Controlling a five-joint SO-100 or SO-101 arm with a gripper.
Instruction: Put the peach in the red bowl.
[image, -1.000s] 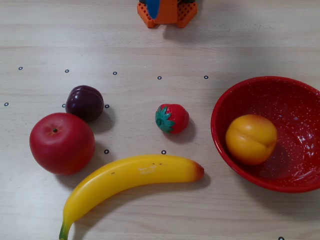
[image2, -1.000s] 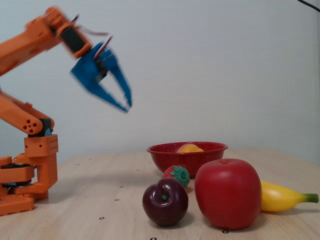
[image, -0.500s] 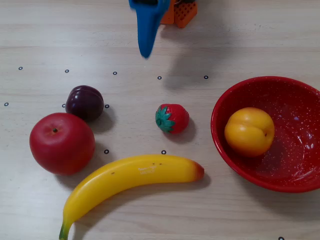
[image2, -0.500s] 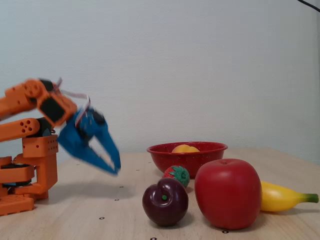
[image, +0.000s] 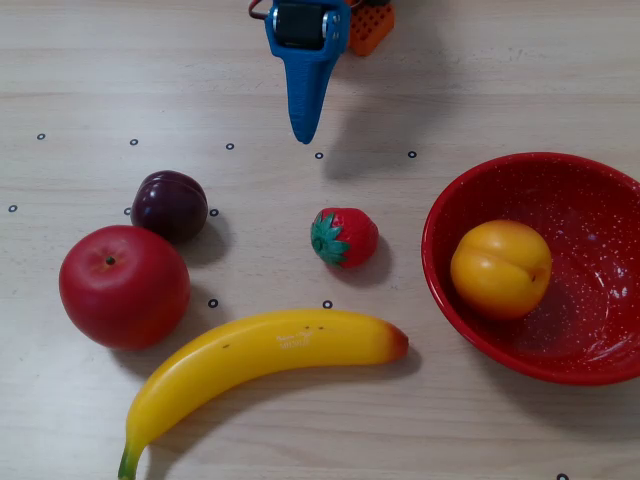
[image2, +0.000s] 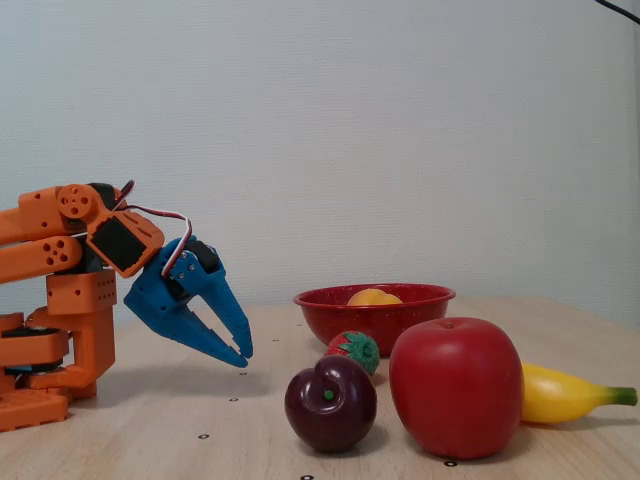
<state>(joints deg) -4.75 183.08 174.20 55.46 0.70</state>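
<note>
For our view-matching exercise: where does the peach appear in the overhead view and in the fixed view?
Overhead view: the peach lies inside the red bowl, at the right.
Fixed view: only its top shows above the bowl's rim, right of centre.
Shared landmark: the strawberry beside the bowl.

Peach (image: 500, 268) inside red bowl (image: 500, 195), blue tool (image: 303, 135) well apart near top edge.

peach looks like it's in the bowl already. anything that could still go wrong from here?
Little left. The peach sits in the red bowl toward its near-arm wall, so a knock to the rim might roll it. The gripper hangs low above the table, empty; a sweeping retreat could clip the strawberry or plum, the nearest items.
</note>
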